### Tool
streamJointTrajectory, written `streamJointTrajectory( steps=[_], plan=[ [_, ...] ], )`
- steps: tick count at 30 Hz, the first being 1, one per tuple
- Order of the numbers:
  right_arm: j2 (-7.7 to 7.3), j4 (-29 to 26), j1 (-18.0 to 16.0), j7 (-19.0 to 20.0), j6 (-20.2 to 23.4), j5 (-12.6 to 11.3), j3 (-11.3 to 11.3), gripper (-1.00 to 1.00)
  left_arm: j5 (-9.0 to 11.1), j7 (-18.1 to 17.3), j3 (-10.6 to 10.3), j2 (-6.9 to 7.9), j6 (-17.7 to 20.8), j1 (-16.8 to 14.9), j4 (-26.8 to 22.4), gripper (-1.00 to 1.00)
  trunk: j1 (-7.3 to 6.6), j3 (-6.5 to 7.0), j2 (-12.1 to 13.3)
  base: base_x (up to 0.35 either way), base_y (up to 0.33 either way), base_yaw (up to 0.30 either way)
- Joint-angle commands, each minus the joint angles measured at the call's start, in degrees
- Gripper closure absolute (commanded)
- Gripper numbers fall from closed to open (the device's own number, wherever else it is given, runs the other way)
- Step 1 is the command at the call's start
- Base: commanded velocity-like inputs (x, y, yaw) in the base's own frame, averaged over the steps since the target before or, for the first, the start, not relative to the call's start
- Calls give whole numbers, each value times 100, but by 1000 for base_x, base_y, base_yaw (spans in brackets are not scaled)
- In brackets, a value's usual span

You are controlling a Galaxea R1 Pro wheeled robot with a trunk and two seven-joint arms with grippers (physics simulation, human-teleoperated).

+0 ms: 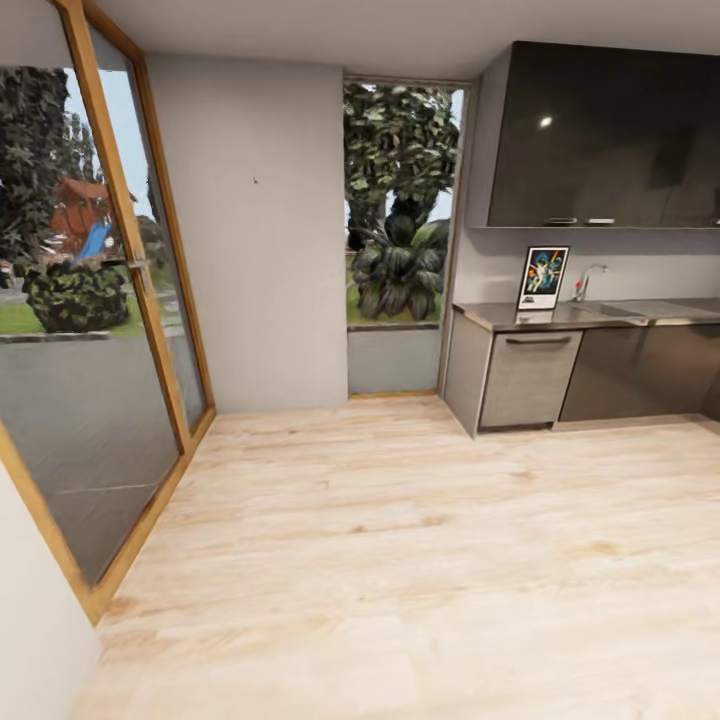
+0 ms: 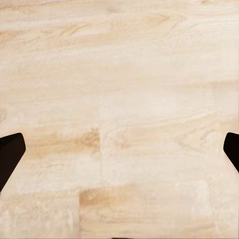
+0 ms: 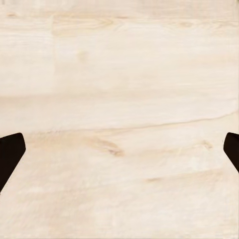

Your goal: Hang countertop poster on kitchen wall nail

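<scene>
Left gripper [image 2: 119,154]: spread wide, dark fingertips at opposite edges of the wrist view, nothing held; pointed down at the wood floor [image 2: 119,74].
Right gripper [image 3: 119,154]: likewise wide apart and empty, above bare planks; probably parked so for travel, no reach yet due.
Poster [image 1: 542,277]: upright on the kitchen countertop [image 1: 520,318], near its left end, apparently leaning against the wall, just beside the tap [image 1: 588,275]; well apart from the robot.
Poster, appearance: black frame, white border, bright figures on dark blue.
Wall nail [image 1: 255,181]: dark speck on pale grey wall, left of the window.
</scene>
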Motion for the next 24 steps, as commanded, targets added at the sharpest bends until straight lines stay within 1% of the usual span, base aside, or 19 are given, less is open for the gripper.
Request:
streamJointTrajectory(
  steps=[1, 24],
  plan=[
    [0, 4, -3, -5, -18, 5, 0, -100, -1, 0, 6, -1, -9, 3, -5, -100, 4, -5, -2, 339, 0, 0],
    [0, 4, -3, -5, -18, 5, 0, -100, -1, 0, 12, -1, -9, 2, -2, -100, 4, -5, -2, 339, 0, 0]
  ],
)
